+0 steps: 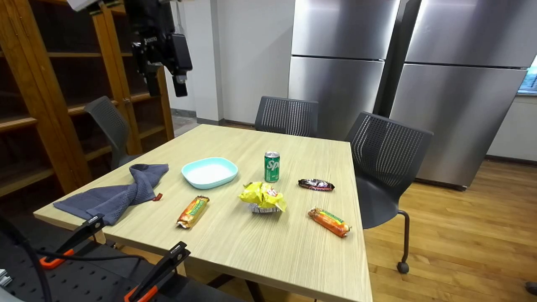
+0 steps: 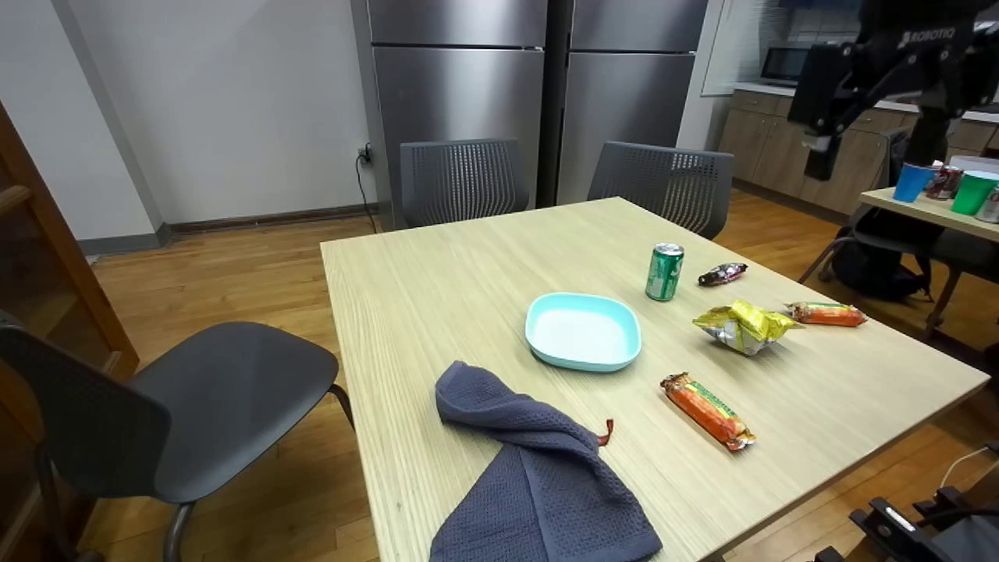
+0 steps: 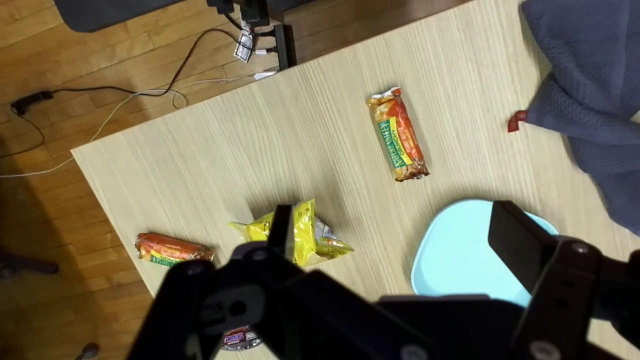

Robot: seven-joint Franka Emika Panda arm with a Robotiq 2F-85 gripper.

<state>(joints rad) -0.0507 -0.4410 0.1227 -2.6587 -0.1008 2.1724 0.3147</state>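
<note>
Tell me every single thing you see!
table: one, pale wood, centre
dish: one, light blue, on table
towel: one, grey-blue, on table
soda can: one, green, on table
snack bag: one, yellow, on table
granola bars: two, orange, on table
candy bar: one, brown, on table
chairs: at least four, grey, around tables
fridges: two, silver, behind chairs
cabinet: one, brown, beside chair
cups: two, blue, green, side table
far cans: at least two, red, silver, by cups
clamps: at least two, black, orange, beside table
gripper: one, black, open above table
</note>
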